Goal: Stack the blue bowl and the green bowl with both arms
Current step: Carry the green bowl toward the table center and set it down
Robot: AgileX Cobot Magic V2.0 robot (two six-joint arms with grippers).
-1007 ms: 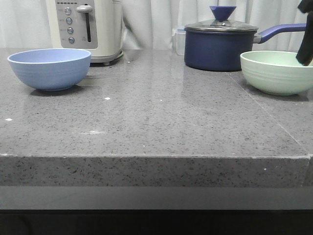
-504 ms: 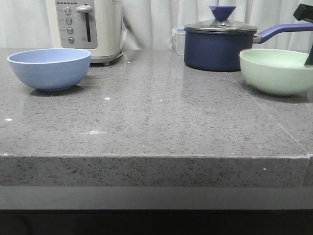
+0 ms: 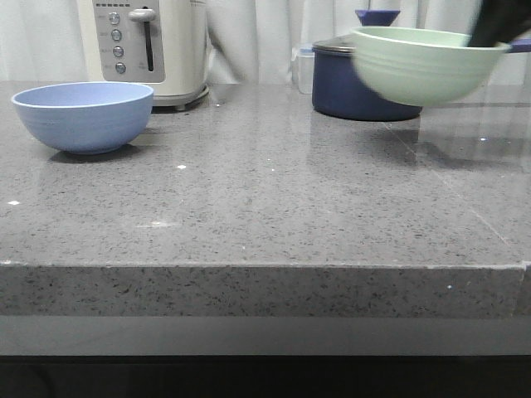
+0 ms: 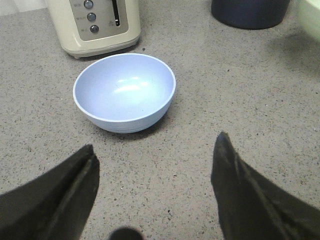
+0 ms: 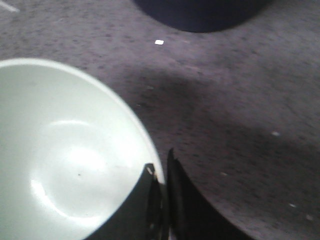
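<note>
The blue bowl (image 3: 84, 115) sits upright on the grey counter at the far left, in front of the toaster; it also shows in the left wrist view (image 4: 125, 92). My left gripper (image 4: 155, 150) is open and empty, hovering short of it, and is out of the front view. The green bowl (image 3: 419, 65) hangs in the air at the right, in front of the saucepan. My right gripper (image 5: 161, 167) is shut on its rim, one finger inside the green bowl (image 5: 65, 160) and one outside. Only a blurred black part of that gripper (image 3: 491, 25) shows in the front view.
A cream toaster (image 3: 145, 46) stands behind the blue bowl. A dark navy lidded saucepan (image 3: 348, 83) stands at the back right behind the lifted bowl, with a small clear container (image 3: 304, 68) beside it. The counter's front edge (image 3: 265, 267) runs across the front view.
My right gripper has lifted the green bowl off the counter and carried it up and to the left. The blue bowl has not moved.
</note>
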